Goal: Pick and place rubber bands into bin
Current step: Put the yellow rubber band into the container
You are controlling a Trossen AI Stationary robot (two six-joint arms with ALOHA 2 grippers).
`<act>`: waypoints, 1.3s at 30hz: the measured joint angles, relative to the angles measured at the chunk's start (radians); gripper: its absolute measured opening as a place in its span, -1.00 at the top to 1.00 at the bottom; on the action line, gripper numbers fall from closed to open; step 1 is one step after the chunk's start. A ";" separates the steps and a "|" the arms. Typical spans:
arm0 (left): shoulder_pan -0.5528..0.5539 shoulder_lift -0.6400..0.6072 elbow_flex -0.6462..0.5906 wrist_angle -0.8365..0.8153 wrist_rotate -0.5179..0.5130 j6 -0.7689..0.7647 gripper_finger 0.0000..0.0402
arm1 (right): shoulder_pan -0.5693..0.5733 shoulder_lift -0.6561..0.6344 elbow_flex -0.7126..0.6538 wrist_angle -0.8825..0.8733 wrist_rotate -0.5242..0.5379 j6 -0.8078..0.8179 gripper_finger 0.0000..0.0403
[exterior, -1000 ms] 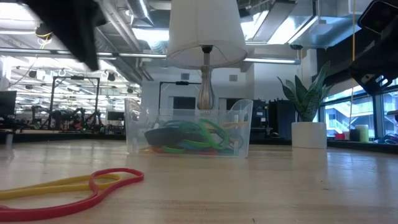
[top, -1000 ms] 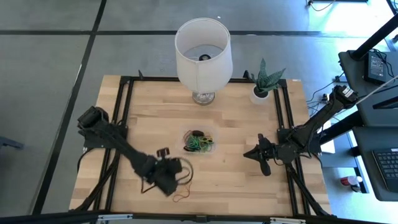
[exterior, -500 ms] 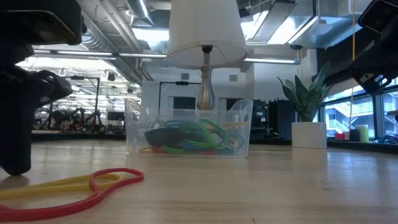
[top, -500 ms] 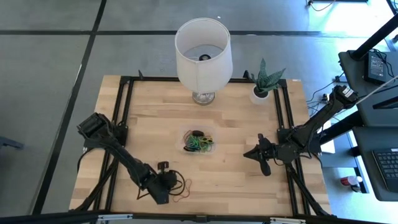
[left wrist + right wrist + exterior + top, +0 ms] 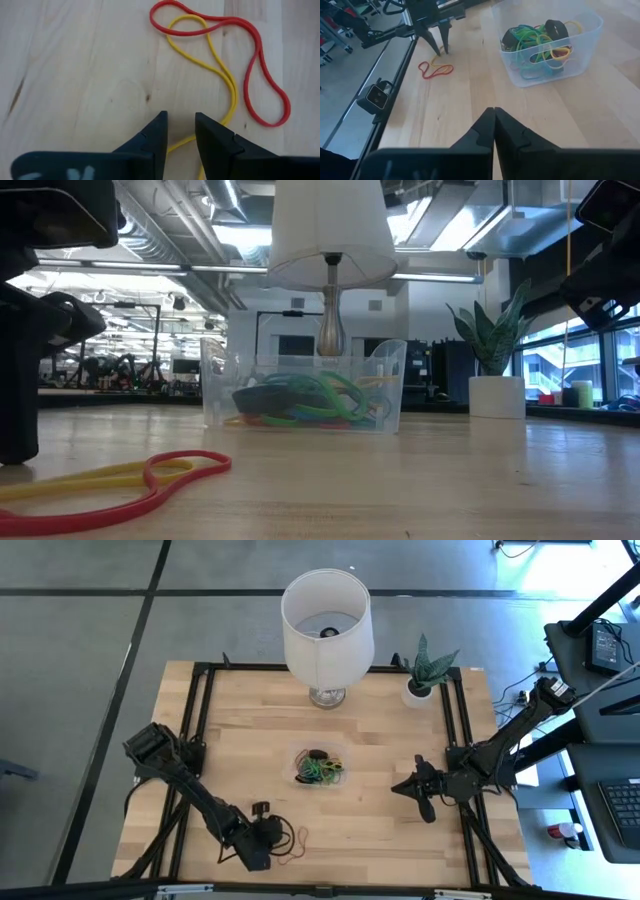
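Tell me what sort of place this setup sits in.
Probably a robotics lab or open industrial workspace. The low view shows exposed ceiling ducts and metal rigs behind the wooden table; the high view shows a concrete floor and a neighbouring desk with a keyboard.

From the bin [image 5: 319, 767] at table centre, bare wood lies open toward 9 o'clock and 3 o'clock. At 12 o'clock stands the lamp [image 5: 327, 628], at 2 o'clock the plant pot [image 5: 418, 690]. The left gripper [image 5: 268, 832] fills 7 o'clock, fingers slightly apart beside two loose rubber bands [image 5: 227, 75]; the right gripper [image 5: 405, 788], pinched closed, hangs at 4 o'clock.
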 joint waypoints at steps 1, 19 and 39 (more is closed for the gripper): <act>0.000 -0.003 -0.001 0.002 0.002 0.002 0.54 | 0.000 0.000 0.000 0.000 0.000 0.000 0.94; -0.008 -0.034 -0.001 0.026 0.132 0.073 0.61 | 0.000 0.000 0.000 -0.001 -0.001 0.054 0.97; 0.039 -0.079 0.023 -0.203 0.162 0.062 0.99 | -0.001 0.000 0.000 -0.001 0.002 0.054 0.95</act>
